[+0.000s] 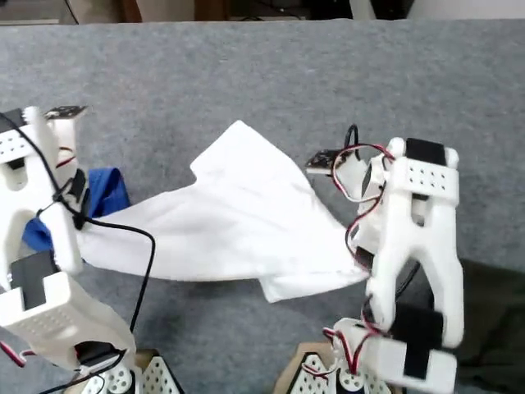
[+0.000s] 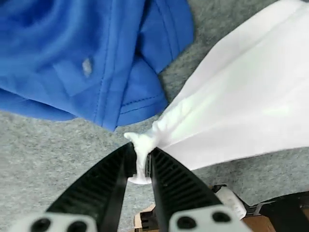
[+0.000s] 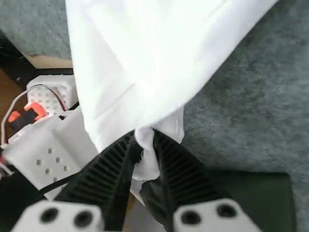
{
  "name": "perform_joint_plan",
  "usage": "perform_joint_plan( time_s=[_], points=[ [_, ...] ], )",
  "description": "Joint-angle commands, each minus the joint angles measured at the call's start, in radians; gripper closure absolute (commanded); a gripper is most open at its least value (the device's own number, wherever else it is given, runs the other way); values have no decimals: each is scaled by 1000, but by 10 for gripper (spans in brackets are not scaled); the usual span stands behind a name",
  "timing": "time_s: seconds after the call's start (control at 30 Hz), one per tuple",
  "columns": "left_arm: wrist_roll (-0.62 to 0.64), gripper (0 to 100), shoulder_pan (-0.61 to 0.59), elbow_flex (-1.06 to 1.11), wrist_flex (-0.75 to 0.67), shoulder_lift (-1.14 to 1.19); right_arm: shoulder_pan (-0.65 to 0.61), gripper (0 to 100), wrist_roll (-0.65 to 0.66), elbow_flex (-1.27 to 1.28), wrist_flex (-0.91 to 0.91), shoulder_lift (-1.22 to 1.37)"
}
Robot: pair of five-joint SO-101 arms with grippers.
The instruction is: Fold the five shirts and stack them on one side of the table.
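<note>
A white shirt (image 1: pixel 238 213) hangs stretched between the two arms over the grey table (image 1: pixel 246 74). My left gripper (image 2: pixel 139 169) is shut on a bunched corner of the white shirt (image 2: pixel 241 101) at the table's left side. My right gripper (image 3: pixel 144 154) is shut on another pinch of the white shirt (image 3: pixel 154 58) at the right side. A blue shirt (image 1: pixel 102 193) lies crumpled on the table beside the left arm, and it spreads beside the left gripper as blue cloth (image 2: pixel 82 53).
A dark cloth (image 1: pixel 492 320) lies at the table's near right corner, beside the right arm's base (image 1: pixel 394 353). Wide grey table surface stretches behind the white shirt toward the far edge (image 1: pixel 262 25). The arm bases stand along the near edge.
</note>
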Motion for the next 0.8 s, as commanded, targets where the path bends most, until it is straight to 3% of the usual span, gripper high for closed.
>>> perform_joint_plan(
  time_s=[0.0,0.13,0.33,0.57,0.77],
  points=[
    [-43,982,-51,-11,11,-53,-10,872,15,-44,23,-96],
    [-44,982,-77,-9,11,-53,-79,756,-40,-194,15,-94],
    [-44,982,-80,-2,11,-48,-262,770,-212,-518,-14,65],
    [-41,982,-74,-2,11,-47,-490,790,-393,-958,-158,593],
    [-40,982,-77,-2,11,-47,-585,789,-508,-1532,-215,1130]
  ],
)
